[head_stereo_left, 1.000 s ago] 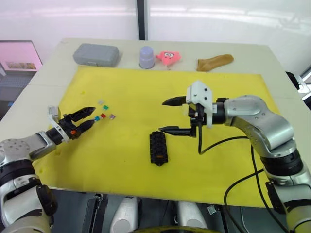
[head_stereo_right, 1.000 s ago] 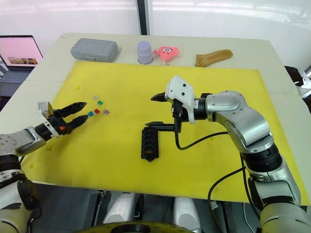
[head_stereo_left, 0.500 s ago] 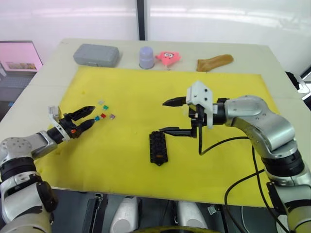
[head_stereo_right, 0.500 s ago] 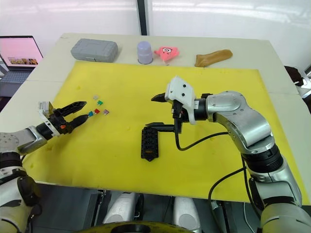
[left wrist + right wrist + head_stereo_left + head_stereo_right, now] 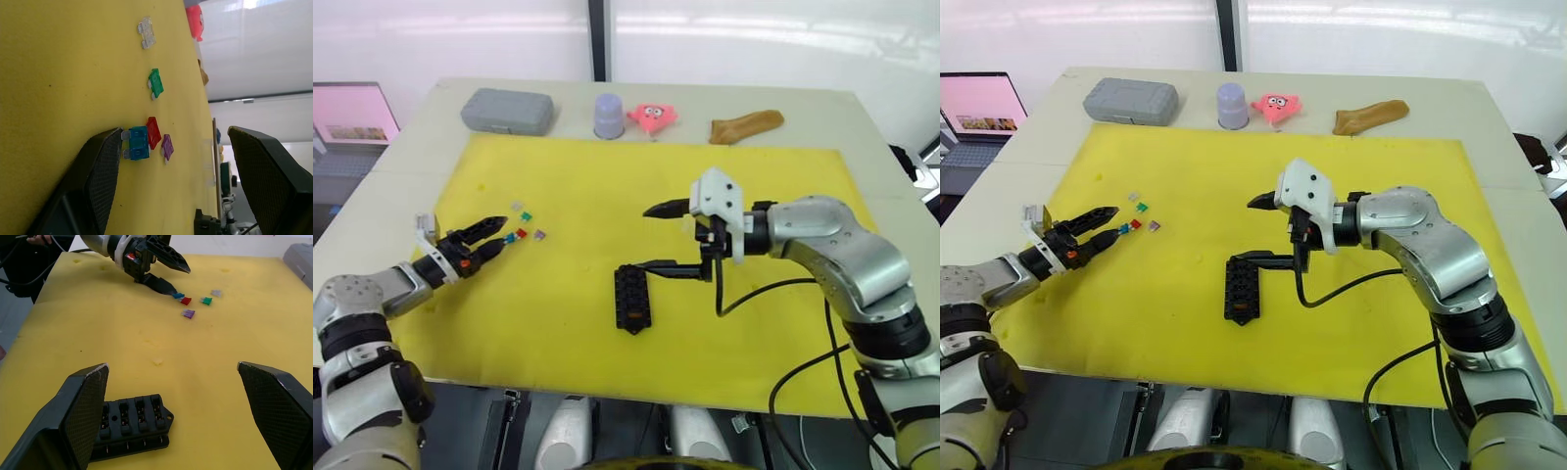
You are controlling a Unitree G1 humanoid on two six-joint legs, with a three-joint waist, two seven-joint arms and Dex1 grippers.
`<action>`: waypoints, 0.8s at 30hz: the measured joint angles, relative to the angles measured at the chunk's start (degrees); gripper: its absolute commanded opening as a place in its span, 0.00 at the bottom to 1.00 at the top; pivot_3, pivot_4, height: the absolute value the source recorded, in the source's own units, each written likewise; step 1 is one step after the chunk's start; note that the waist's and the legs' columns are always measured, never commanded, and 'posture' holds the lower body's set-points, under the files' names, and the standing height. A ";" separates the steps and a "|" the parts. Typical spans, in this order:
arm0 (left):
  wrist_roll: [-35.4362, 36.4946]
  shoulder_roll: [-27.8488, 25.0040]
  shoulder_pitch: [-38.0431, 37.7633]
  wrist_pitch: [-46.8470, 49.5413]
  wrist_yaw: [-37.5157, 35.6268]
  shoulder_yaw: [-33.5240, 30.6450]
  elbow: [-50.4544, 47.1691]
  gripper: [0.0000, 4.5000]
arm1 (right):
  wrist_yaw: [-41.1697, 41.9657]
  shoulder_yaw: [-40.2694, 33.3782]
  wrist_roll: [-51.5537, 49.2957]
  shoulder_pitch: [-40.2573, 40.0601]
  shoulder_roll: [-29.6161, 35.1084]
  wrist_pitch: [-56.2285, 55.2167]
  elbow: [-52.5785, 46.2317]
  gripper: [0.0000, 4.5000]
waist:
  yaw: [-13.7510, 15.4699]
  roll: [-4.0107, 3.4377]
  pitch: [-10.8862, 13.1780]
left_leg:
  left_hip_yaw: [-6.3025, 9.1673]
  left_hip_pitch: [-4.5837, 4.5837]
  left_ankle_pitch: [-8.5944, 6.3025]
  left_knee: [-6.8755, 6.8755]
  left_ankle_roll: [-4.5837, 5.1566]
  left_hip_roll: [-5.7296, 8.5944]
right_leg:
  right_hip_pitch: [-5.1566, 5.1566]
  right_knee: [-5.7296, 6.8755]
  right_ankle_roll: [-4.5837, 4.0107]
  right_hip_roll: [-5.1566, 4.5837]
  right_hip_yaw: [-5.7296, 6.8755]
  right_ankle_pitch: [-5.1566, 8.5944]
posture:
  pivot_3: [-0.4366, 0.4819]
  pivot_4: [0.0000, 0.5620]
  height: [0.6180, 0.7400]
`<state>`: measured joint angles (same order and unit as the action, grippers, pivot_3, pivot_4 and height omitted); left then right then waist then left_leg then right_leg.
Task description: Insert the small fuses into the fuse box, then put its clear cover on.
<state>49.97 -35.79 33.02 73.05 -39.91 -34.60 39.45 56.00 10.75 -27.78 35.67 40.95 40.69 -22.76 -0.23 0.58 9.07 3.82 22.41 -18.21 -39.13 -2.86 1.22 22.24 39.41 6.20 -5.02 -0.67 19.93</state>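
Several small fuses lie loose on the yellow mat (image 5: 607,186): teal (image 5: 138,142), red (image 5: 153,132), purple (image 5: 167,147), green (image 5: 156,83) and a pale grey one (image 5: 146,32). My left gripper (image 5: 501,233) is open and low over the mat at the mat's left. Its lower fingertip touches the teal fuse (image 5: 509,238). The black fuse box (image 5: 632,298) lies near the mat's middle with its slots facing up. My right gripper (image 5: 646,238) hangs open over the box's far end and holds nothing. I cannot make out the clear cover.
Along the table's far edge stand a grey case (image 5: 507,110), a lavender cup (image 5: 609,116), a pink toy (image 5: 652,116) and a brown object (image 5: 745,124). A laptop (image 5: 352,117) sits off the table to the left.
My left gripper has edged a little forward toward the fuses. My right gripper has shifted slightly sideways. The fuses and the box lie where they were.
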 measured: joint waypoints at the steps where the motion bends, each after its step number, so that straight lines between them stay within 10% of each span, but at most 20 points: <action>1: -0.02 0.09 0.03 -0.01 0.11 -0.01 -0.09 0.81 | 0.00 0.00 0.00 0.00 0.00 0.00 -0.02 1.00 | 0.03 0.00 0.00 | 0.00 0.00 0.00 0.00 0.00 0.00 | 0.00 0.00 0.00 0.00 0.00 0.00 | 0.48 0.27 1.00; 7: -0.86 1.04 0.59 -0.85 0.69 0.20 -0.28 0.62 | -0.05 0.00 0.00 0.00 0.06 0.00 -0.08 1.00 | 0.73 0.00 0.00 | 0.00 0.00 0.00 0.00 0.00 0.02 | 0.00 -0.01 0.00 0.00 0.01 0.00 | 0.48 0.27 1.00; 24: -2.05 1.22 0.96 -3.76 0.77 1.24 1.70 0.62 | -1.00 -0.41 -0.59 0.01 0.30 0.31 -0.16 1.00 | 0.52 -0.22 -0.13 | 0.00 -0.02 0.03 0.01 -0.02 0.00 | 0.00 0.01 0.00 0.01 0.04 0.00 | 0.48 0.27 1.00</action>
<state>47.92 -34.57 33.99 69.29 -39.14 -33.37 41.14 55.01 10.34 -28.37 35.67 41.25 41.00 -22.92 0.30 0.36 8.94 3.82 22.39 -18.18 -39.12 -2.88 1.22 22.23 39.42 6.20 -5.01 -0.63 19.93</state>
